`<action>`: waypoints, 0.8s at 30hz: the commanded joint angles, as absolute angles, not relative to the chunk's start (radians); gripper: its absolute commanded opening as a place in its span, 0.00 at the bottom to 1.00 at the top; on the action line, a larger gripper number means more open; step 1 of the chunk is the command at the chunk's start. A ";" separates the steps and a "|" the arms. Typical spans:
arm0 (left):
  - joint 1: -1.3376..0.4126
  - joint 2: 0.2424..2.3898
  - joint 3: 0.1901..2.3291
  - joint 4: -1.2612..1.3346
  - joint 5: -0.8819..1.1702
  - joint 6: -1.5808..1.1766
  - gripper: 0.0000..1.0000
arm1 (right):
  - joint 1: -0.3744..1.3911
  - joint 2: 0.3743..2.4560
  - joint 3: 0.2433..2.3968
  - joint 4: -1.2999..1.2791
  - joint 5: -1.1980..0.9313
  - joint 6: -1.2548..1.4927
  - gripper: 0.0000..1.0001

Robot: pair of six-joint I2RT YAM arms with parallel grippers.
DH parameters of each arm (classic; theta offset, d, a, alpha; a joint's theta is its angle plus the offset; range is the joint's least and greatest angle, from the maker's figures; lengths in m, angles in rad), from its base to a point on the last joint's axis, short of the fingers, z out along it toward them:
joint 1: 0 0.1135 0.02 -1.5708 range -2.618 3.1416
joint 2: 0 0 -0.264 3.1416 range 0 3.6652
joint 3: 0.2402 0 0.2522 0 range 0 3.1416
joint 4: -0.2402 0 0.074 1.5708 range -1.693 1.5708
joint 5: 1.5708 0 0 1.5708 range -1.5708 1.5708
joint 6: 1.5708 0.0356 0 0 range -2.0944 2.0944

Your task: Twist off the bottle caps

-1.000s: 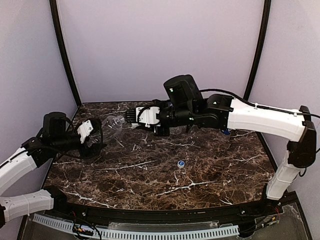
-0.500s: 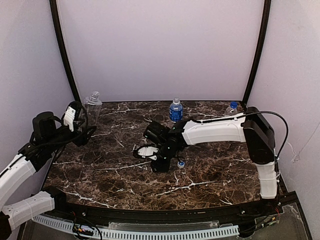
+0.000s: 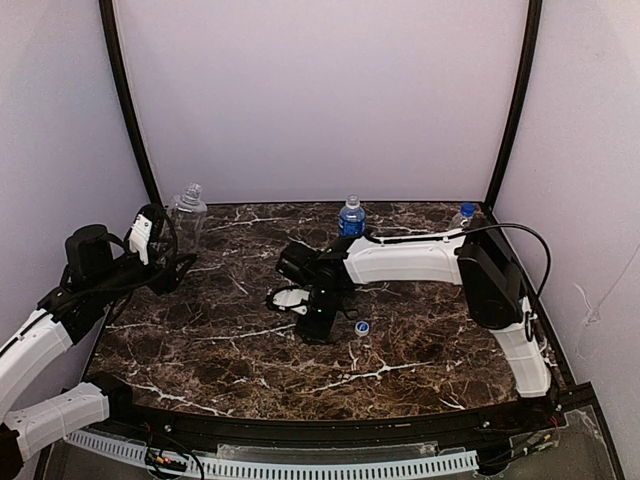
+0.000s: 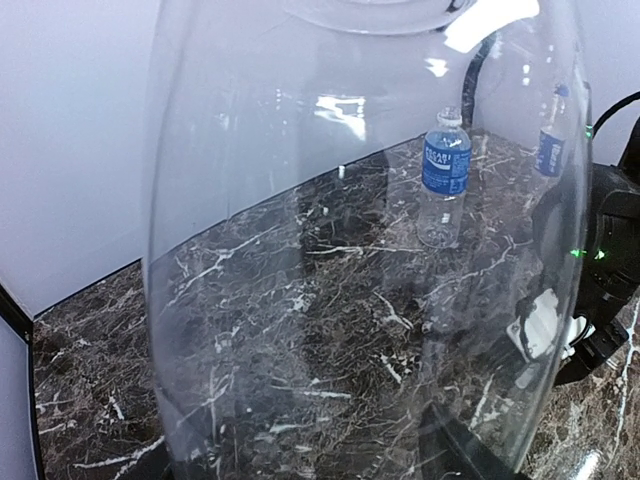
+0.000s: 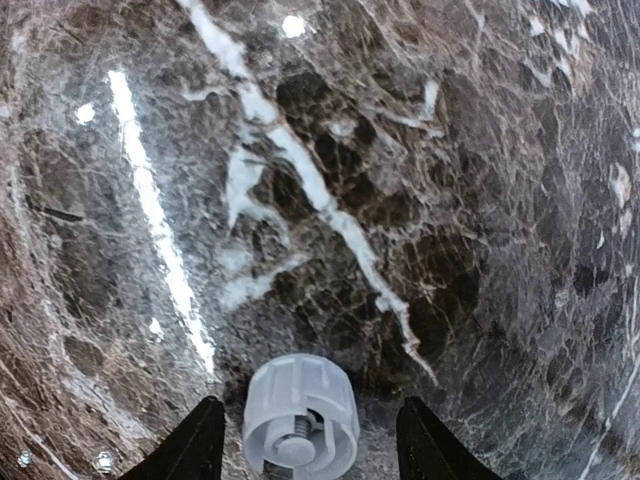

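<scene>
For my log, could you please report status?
Left gripper clamps clear unlabelled plastic bottle. Right gripper open astride small white round plastic cap on table. Loose blue round cap alongside.

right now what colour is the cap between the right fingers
White; the cap shows best in the right wrist view.

White cap (image 5: 300,415) between parted jaws — seemingly resting on marble (image 5: 350,150).

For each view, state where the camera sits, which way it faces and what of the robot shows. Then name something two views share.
Top external: above and behind, facing down at the table; left arm and right arm show.
Left wrist: on the left arm, facing across the table through the unlabelled bottle; right arm shows.
Right wrist: facing down at the white cap between its own fingertips.
Shared: blue-label bottle, in top and left wrist.
</scene>
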State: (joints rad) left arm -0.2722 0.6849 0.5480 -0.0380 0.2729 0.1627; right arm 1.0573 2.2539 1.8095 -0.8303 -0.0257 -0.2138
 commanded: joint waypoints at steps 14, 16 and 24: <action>-0.268 0.657 0.528 0.035 0.516 0.170 0.26 | 1.043 1.835 1.705 -0.222 -0.332 -0.239 0.94; -0.270 0.659 0.527 0.045 0.554 0.171 0.27 | 1.039 1.787 1.632 0.001 -0.439 -0.195 0.95; -0.290 0.665 0.530 0.065 0.675 0.198 0.27 | 1.041 1.941 1.850 0.251 -0.563 0.096 0.82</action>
State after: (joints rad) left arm -0.2764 0.6682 0.5373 0.0265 0.5915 0.1776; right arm 1.0454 1.8290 1.7592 0.0826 -0.4610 -0.0811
